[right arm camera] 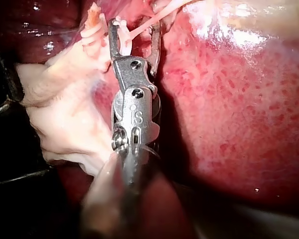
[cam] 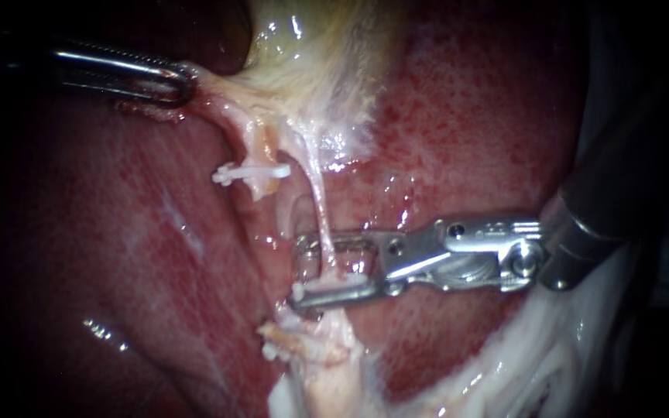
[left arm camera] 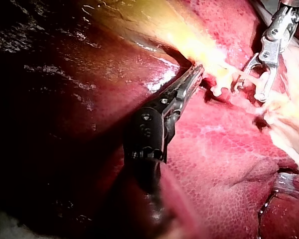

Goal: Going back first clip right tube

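R instrument [cam: 300,271] jaws gape astride right tube [cam: 322,217], L instrument [cam: 183,78] grips gallbladder [cam: 311,54]; backing out crooked could snag clip [cam: 327,285]

You see the mottled red liver [cam: 466,139] filling most of your endoscope view, the pale yellowish gallbladder [cam: 311,54] at its top, and glistening white tissue [cam: 551,356] at lower right.

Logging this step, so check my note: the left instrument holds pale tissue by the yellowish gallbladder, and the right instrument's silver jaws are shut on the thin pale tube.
Not quite. The right instrument has its silver jaws open: the thin pale tube runs between them ungripped, as the endoscope view shows. The left instrument does hold pale tissue by the yellowish gallbladder.
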`<state>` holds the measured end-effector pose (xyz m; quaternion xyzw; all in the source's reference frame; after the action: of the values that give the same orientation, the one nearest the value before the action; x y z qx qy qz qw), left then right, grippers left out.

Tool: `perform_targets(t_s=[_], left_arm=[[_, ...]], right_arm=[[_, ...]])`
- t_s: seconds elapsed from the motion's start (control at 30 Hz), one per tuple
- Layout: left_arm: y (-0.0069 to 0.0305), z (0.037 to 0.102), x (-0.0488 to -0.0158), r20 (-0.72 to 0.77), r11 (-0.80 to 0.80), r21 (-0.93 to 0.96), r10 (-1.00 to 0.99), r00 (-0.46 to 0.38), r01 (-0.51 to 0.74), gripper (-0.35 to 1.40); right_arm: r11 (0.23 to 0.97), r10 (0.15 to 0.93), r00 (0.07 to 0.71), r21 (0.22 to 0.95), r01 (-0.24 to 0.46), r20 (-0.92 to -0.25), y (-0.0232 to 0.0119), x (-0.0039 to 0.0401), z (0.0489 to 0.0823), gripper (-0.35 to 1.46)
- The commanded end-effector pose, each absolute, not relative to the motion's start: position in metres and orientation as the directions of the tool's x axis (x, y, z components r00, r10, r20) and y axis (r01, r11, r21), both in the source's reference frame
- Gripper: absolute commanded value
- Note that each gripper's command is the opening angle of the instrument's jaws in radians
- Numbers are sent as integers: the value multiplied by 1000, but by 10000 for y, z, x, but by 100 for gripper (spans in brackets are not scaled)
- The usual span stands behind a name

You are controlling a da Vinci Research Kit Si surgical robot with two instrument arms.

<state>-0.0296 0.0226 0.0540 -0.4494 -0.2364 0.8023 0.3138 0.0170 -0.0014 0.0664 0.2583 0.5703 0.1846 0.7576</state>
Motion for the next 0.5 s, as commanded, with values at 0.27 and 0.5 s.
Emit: perform_targets(t_s=[0.27, 0.5], left_arm=[[226, 540, -295, -573, -692, -661, 716, -399, -291, -35], [226, 540, -295, -573, -692, -661, 716, -399, -290, -35]], right_arm=[[779, 563, 287, 614, 126, -775, -32, 167, 633, 50], [773, 561, 274, 613, 165, -781, -43, 171, 615, 50]])
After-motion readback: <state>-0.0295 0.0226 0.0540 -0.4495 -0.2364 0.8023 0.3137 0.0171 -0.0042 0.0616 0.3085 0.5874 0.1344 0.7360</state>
